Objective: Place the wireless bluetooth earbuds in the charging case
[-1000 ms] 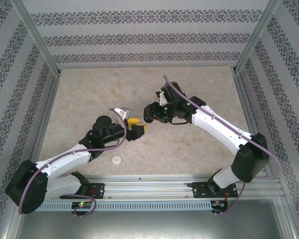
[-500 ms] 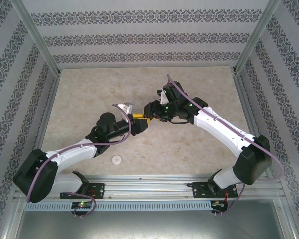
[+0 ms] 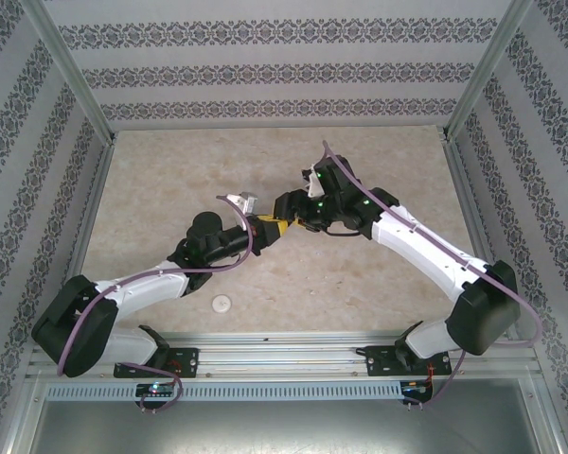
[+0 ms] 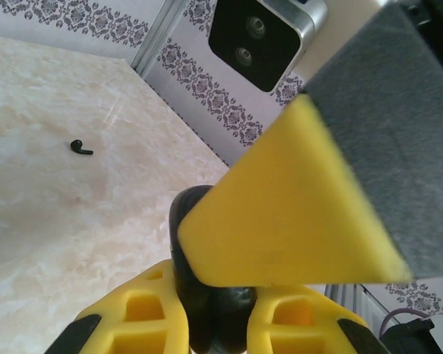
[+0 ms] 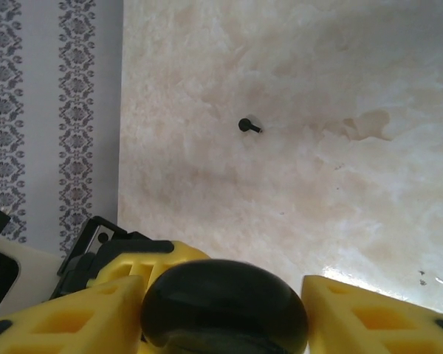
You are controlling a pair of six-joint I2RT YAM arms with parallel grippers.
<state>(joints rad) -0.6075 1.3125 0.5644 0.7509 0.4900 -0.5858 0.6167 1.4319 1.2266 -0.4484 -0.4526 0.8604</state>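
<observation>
Within patterned walls (image 3: 284,76), a black earbud (image 5: 248,125) lies on marbled tabletop (image 3: 170,180)

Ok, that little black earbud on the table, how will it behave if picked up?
The black earbud looks tiny, so probably very light and easily flicked away. Its rounded head and short stem suggest it could pivot or roll when nudged. The smooth table likely lets it slide.

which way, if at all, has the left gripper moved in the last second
Yes: up and right in the top view, away from the white puck, the left gripper has closed in toward the right gripper.
</observation>
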